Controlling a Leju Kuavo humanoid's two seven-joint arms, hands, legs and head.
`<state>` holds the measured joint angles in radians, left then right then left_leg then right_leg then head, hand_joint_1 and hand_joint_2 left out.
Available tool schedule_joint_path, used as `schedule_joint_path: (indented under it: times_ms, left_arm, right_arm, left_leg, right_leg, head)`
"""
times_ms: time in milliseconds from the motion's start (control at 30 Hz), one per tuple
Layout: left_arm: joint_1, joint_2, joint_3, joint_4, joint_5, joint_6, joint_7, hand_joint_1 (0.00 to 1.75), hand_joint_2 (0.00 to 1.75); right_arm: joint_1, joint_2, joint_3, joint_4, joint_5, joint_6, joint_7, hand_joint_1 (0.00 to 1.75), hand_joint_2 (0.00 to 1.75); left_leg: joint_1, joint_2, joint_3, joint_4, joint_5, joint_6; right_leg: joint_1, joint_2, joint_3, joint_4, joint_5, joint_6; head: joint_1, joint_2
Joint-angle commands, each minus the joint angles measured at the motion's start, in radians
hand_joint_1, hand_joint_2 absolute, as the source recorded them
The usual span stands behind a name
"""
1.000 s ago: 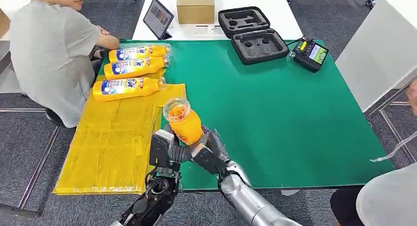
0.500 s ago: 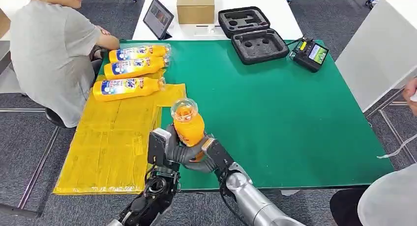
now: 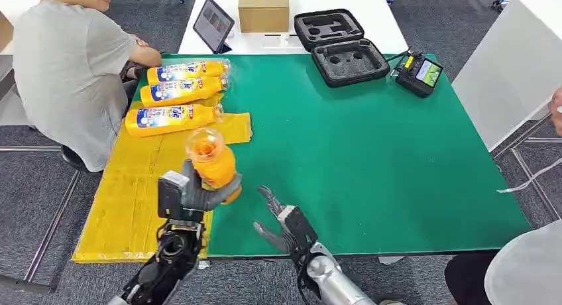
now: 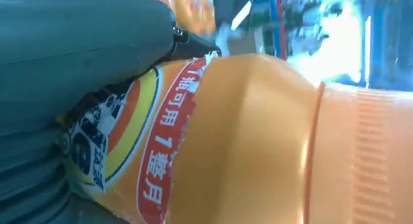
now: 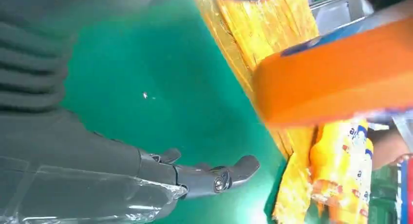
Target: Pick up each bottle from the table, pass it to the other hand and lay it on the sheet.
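Observation:
My left hand (image 3: 192, 193) grips an orange bottle (image 3: 212, 163) upright, cap toward the camera, over the right edge of the yellow sheet (image 3: 146, 185). The left wrist view shows that bottle (image 4: 253, 141) close up, its label and ribbed cap beside my thumb. My right hand (image 3: 281, 225) hangs free with fingers spread above the green table (image 3: 371, 146), a little right of the bottle. In the right wrist view its fingers (image 5: 214, 177) hold nothing and the bottle (image 5: 336, 83) is blurred beyond them. Three orange bottles (image 3: 173, 118) lie side by side at the sheet's far end.
A person in a grey shirt (image 3: 63, 73) sits at the table's left, an arm near the lying bottles. A tablet (image 3: 213, 23), a cardboard box (image 3: 263, 8), an open black case (image 3: 339, 46) and a controller (image 3: 417, 73) stand along the far edge. Another person's arm (image 3: 530, 258) shows at the right.
Both hands held the bottle before. My right hand has let go and dropped back, and my left hand has carried the bottle left, over the sheet's edge.

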<state>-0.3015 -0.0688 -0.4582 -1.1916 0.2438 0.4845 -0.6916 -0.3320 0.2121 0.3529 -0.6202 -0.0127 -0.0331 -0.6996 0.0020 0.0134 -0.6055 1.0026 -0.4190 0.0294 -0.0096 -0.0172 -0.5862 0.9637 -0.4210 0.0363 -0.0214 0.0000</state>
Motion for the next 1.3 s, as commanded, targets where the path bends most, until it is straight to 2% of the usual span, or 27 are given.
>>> schedule_joint_path:
  times_ms: [33,133,200,233,333,467,500,567,633,833,967,1067,1133,1167,1300]
  left_arm:
    - [-0.015,0.177,0.060,-0.075,-0.171,0.086,0.009,1.75,1.75]
    - [-0.018,0.194,0.053,-0.064,-0.223,0.112,0.015,1.75,1.75]
    - [-0.033,0.227,0.026,-0.005,-0.431,0.212,0.030,1.75,1.75]
    - [-0.043,0.228,0.037,0.018,-0.526,0.214,0.051,1.75,1.75]
    - [-0.037,0.137,0.273,0.045,-1.301,0.214,0.226,1.75,1.75]
    - [-0.034,0.114,0.308,0.051,-1.410,0.214,0.239,1.75,1.75]
    - [-0.057,0.107,0.289,0.144,-1.443,0.214,0.262,1.75,1.75]
    - [-0.129,0.111,0.213,0.314,-1.464,0.166,0.301,1.75,1.75]
    - [-0.169,0.117,0.171,0.387,-1.459,0.140,0.297,1.75,1.75]
    - [-0.169,0.117,0.171,0.387,-1.459,0.140,0.297,1.75,1.75]
    - [-0.286,0.076,0.093,0.610,-1.427,0.013,0.318,1.75,1.75]
    - [-0.286,0.076,0.093,0.610,-1.427,0.013,0.318,1.75,1.75]
    - [-0.318,0.059,0.081,0.668,-1.428,-0.019,0.337,1.75,1.75]
    - [-0.362,0.034,0.073,0.763,-1.416,-0.080,0.364,1.75,1.75]
    - [-0.362,0.034,0.073,0.763,-1.416,-0.080,0.364,1.75,1.75]
  right_arm:
    - [0.037,-0.016,-0.061,-0.120,0.026,-0.065,0.001,0.00,0.00]
    - [0.037,-0.015,-0.064,-0.116,0.023,-0.063,0.001,0.00,0.00]
    - [0.040,-0.013,-0.063,-0.118,0.026,-0.058,0.001,0.00,0.00]
    - [0.040,-0.011,-0.062,-0.117,0.025,-0.052,0.001,0.00,1.75]
    - [0.026,0.002,-0.053,-0.099,0.031,-0.020,0.001,0.00,1.75]
    - [0.018,0.008,-0.050,-0.088,0.032,-0.018,0.001,0.00,1.75]
    - [0.011,0.010,-0.049,-0.082,0.032,-0.013,0.001,0.00,1.75]
    - [0.002,0.006,-0.046,-0.081,0.029,0.005,0.001,0.00,1.75]
    - [-0.004,0.003,-0.046,-0.076,0.024,0.017,0.001,0.00,1.75]
    - [-0.004,0.003,-0.046,-0.076,0.024,0.017,0.001,0.00,1.75]
    - [-0.017,-0.001,-0.040,-0.061,0.018,0.023,0.001,0.00,1.75]
    - [-0.017,-0.001,-0.040,-0.061,0.018,0.023,0.001,0.00,1.75]
    - [-0.021,0.001,-0.045,-0.056,0.011,0.028,0.001,0.00,1.75]
    - [-0.014,0.000,-0.047,-0.063,0.011,0.019,0.001,0.00,1.75]
    - [-0.014,0.000,-0.047,-0.063,0.011,0.019,0.001,0.00,1.75]
  left_leg:
    - [0.001,0.001,0.001,0.000,-0.001,-0.001]
    - [0.000,0.002,0.003,-0.001,-0.001,-0.002]
    - [0.001,0.001,0.003,-0.001,-0.001,-0.002]
    - [0.000,0.000,0.003,-0.001,0.000,-0.001]
    - [0.001,0.001,0.003,0.000,0.000,-0.001]
    - [0.001,0.000,0.003,0.000,-0.001,-0.002]
    - [0.001,0.000,0.003,0.000,0.000,-0.002]
    - [0.000,-0.002,0.003,-0.001,0.001,-0.002]
    - [0.000,-0.004,0.004,-0.001,0.001,-0.002]
    - [0.000,-0.002,0.003,0.000,0.001,-0.002]
    - [0.001,-0.005,0.005,0.001,0.000,-0.003]
    - [0.001,-0.005,0.005,0.001,0.000,-0.003]
    - [0.001,-0.004,0.003,0.000,0.001,-0.002]
    - [0.001,-0.007,0.003,0.001,0.001,-0.003]
    - [0.000,-0.003,0.004,0.000,0.001,-0.002]
  right_leg:
    - [0.000,0.002,0.001,0.000,0.000,-0.001]
    - [0.000,0.003,0.002,0.000,0.000,-0.001]
    - [0.001,0.003,0.002,0.000,-0.001,-0.001]
    - [0.000,0.001,0.002,0.000,-0.001,-0.001]
    - [0.001,0.002,0.002,0.000,0.000,-0.001]
    - [0.001,0.002,0.002,0.000,-0.001,-0.001]
    - [0.000,0.002,0.002,0.000,0.000,-0.001]
    - [0.000,-0.001,0.003,0.000,-0.001,-0.001]
    - [-0.001,-0.002,0.004,0.000,-0.001,-0.001]
    - [0.000,0.000,0.002,0.000,-0.001,-0.001]
    - [0.000,-0.002,0.006,0.001,-0.003,-0.002]
    - [0.000,-0.002,0.006,0.001,-0.003,-0.002]
    - [0.000,-0.002,0.004,0.001,-0.001,-0.001]
    - [0.000,-0.005,0.004,0.001,-0.002,-0.001]
    - [0.000,-0.001,0.004,0.000,-0.001,-0.001]
  head:
    - [0.000,0.000]
    - [0.000,0.000]
    - [0.000,0.000]
    - [0.000,0.000]
    - [0.000,0.000]
    - [0.000,0.000]
    - [0.000,0.000]
    - [0.000,0.000]
    - [0.000,0.000]
    - [0.000,0.000]
    - [0.000,0.000]
    - [0.000,0.000]
    - [0.000,0.000]
    - [0.000,0.000]
    - [0.000,0.000]
